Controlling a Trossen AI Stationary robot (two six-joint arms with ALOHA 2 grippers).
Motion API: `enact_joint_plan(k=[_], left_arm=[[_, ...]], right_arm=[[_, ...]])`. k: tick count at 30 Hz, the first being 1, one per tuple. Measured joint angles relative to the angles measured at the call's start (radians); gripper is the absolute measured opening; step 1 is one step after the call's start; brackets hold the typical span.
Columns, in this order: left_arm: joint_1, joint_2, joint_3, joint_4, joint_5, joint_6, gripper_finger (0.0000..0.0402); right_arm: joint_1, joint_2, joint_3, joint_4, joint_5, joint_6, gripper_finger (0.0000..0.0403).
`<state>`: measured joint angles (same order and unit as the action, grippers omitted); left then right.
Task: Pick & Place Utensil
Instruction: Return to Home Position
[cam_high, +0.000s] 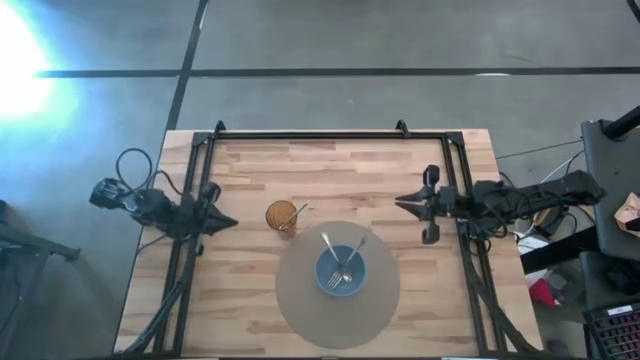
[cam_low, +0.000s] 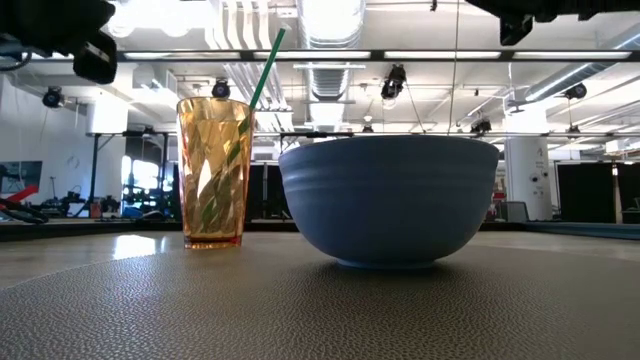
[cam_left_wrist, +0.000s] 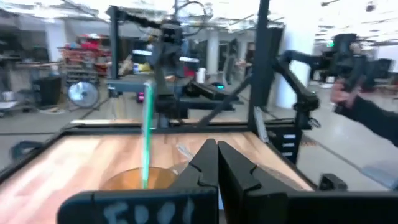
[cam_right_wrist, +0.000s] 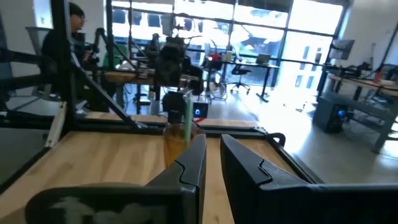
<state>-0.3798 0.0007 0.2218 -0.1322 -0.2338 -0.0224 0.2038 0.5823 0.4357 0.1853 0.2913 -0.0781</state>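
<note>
Mat: lying nearest, bearing bowl.
Fork and spoon: resting in bowl.
Left gripper: waiting, fingers pressed together.
Right gripper: waiting, fingers nearly together; opening it above a handle is advisable.

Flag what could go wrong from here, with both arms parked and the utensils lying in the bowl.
1. The two metal utensils lie crossed in the blue ceramic bowl; a grab at one may drag the other out.
2. The amber faceted plastic cup with its green straw stands close beside the bowl, so the left pincer could tip it when reaching in.
</note>
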Motion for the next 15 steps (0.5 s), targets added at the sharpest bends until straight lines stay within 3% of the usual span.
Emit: enact_joint_plan(k=[8,15], left_arm=[[0.000,0.000,-0.079,0.065,0.066,-0.006,0.0000],[0.000,0.000,-0.145,0.139,0.129,-0.008,0.0000]], right_arm=[[-0.068,-0.029,-0.031,0.007,-0.007,0.026,0.0043],[-0.110,-0.060,-0.090,0.012,-0.180,0.071,0.0043]])
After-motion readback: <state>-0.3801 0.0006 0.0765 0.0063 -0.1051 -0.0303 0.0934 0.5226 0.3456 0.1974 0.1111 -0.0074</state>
